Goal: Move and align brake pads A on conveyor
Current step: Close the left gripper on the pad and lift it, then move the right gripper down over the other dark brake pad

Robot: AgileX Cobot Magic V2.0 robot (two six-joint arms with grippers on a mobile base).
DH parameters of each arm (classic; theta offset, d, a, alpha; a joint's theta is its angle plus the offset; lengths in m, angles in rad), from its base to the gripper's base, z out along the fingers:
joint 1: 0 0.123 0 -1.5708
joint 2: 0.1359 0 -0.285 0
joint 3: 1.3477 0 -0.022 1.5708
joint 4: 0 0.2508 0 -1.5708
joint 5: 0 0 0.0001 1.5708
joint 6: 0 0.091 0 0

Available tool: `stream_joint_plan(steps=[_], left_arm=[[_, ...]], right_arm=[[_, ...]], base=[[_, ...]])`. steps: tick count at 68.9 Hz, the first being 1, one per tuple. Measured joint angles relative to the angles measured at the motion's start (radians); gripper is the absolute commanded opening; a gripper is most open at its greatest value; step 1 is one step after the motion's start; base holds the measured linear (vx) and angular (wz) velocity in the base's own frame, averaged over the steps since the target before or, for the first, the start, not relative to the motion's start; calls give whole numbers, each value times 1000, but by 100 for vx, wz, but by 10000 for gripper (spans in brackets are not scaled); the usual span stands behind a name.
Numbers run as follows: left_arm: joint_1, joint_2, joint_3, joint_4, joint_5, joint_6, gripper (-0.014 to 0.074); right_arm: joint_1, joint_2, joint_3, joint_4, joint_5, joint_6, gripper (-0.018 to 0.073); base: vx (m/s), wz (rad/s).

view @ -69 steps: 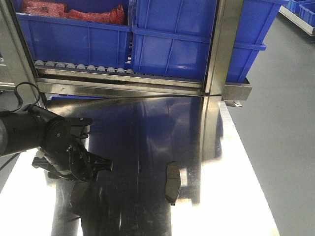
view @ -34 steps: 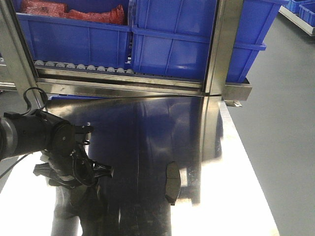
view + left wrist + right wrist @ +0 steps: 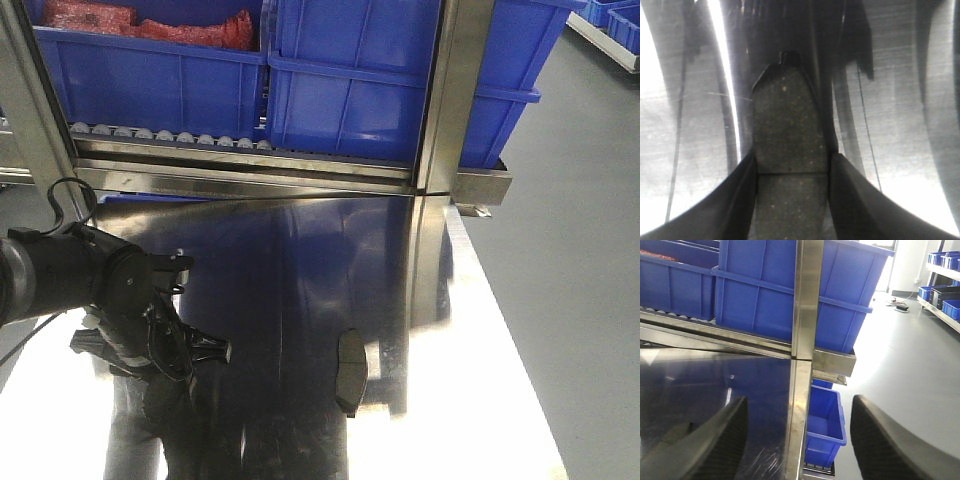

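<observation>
1. Left claw (image 3: 197, 351): positioned low over the table (image 3: 480, 330), well to the left of the steel post (image 3: 455, 100) and nearer the camera. In the left wrist view its fingers (image 3: 737, 200) lie against both long edges of the gripped brake pad (image 3: 789, 130), narrow grip. The centre groove of this pad runs across between the fingers.
2. Free brake pad (image 3: 351, 372): lies flat on the table, left of the steel post and nearer the camera, well apart from the left claw.
3. Right claw (image 3: 799, 405): spread wide, nothing between its fingers. In the right wrist view the steel post stands in line with the gap.
4. Blue bins (image 3: 350, 80): stacked on the rack behind the steel post, extending to its left.
</observation>
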Motion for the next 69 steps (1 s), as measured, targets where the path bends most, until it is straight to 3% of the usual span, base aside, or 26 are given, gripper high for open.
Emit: stream_joint_plan(steps=[17, 36, 48, 69], left_arm=[[-12, -65, 0, 47, 1, 7, -6], [-73, -281, 0, 140, -26, -28, -6], [-80, -432, 6, 198, -22, -37, -6], [-80, -764, 187, 316, -94, -82, -6]], right_arm=[[0, 0, 0, 0, 0, 0, 429], [0, 0, 0, 0, 0, 0, 429], [0, 0, 0, 0, 0, 0, 429], [0, 0, 0, 0, 0, 0, 429]], base=[[0, 0], [0, 0], [0, 0], [0, 0]])
